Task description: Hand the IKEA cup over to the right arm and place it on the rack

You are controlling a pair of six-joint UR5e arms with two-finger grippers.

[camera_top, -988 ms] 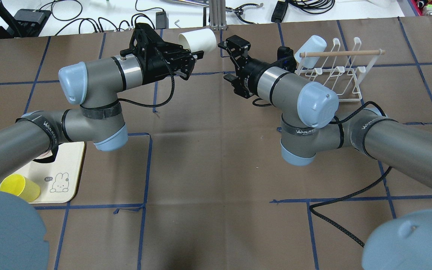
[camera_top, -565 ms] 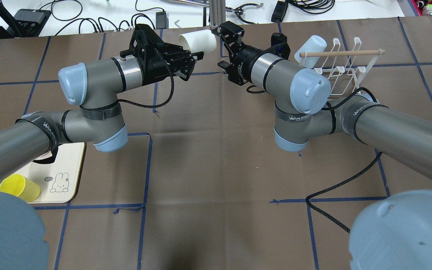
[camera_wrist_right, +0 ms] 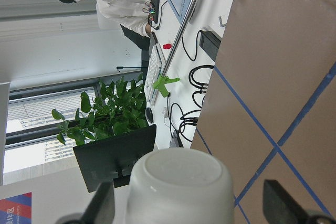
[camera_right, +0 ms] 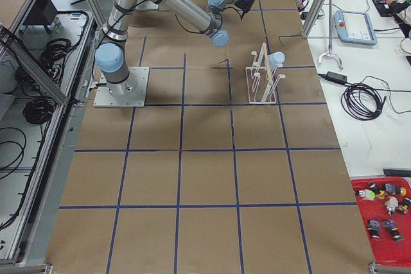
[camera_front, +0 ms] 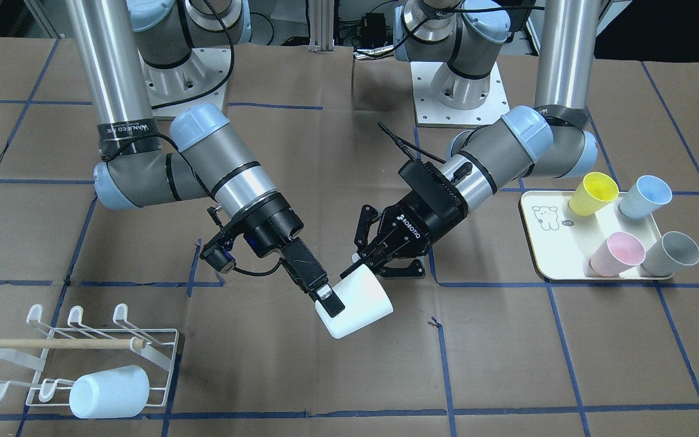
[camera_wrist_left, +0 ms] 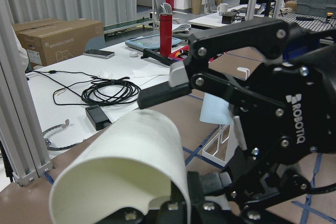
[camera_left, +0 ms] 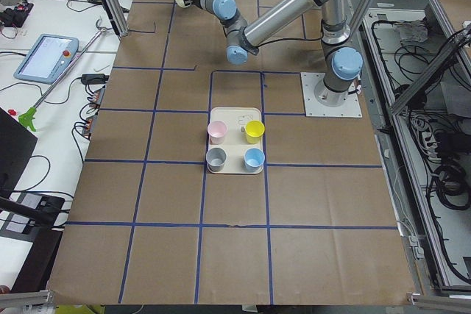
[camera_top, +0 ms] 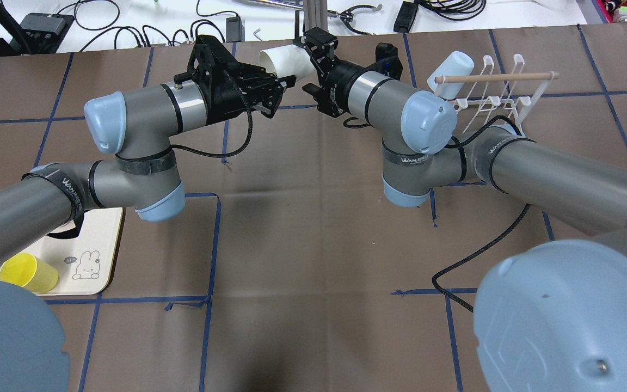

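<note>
Left tool (camera_front: 358, 264) pinches the white cup (camera_front: 363, 306); right tool (camera_top: 313, 64), seemingly spread, flanks its base.

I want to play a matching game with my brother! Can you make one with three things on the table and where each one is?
Things:
1. white cup
2. yellow cup
3. wooden dowel

Places:
a. standing on the tray
b. lying across the rack
c. held in the air by the left gripper

Pairs: 1-c, 2-a, 3-b
</note>
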